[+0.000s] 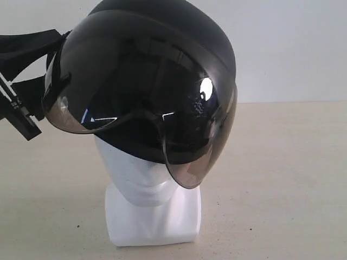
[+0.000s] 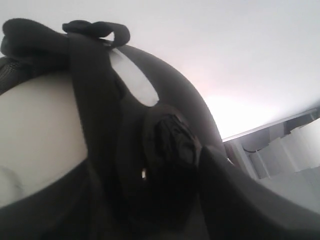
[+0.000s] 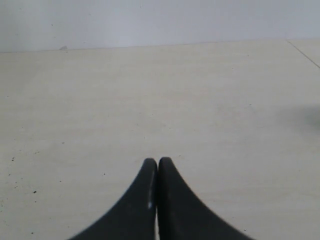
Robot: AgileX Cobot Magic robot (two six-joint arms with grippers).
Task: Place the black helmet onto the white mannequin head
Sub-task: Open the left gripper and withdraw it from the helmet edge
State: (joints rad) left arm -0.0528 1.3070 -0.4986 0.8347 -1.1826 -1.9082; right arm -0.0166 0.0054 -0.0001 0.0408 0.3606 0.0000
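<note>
Black helmet [image 1: 162, 32] sits over the crown of the white mannequin head [image 1: 135, 173], but it is tipped. Its smoky visor [image 1: 141, 92] hangs lowest toward the right of the exterior view and hides the face down to about the mouth.

The left gripper [image 1: 21, 116] is at the helmet's left rear edge, among the straps [image 1: 32, 49]. I cannot tell whether its fingers clamp the shell, a strap or nothing, because the left wrist view is filled with strap [image 2: 92, 100] and lining, too close to read. The right gripper [image 3: 158, 165] has its fingers pressed together on nothing, above bare counter [image 3: 150, 100].

The main danger, as I judge it, is a snag. If the left arm pulls away with a strap hooked on a finger, it could drag the helmet off. It could also tip the whole head, since the neck base [image 1: 152, 222] is narrow and seems only to stand on the counter. Letting go while the shell sits crooked could let it slide toward the visor side. Pressing down on one rim could rock the head.

For room to move, open counter lies to the right of the head and in front of it. The wall [image 1: 293, 49] closes the far side. The left side is crowded by the arm and straps, so any withdrawal there needs a clean path outward.
</note>
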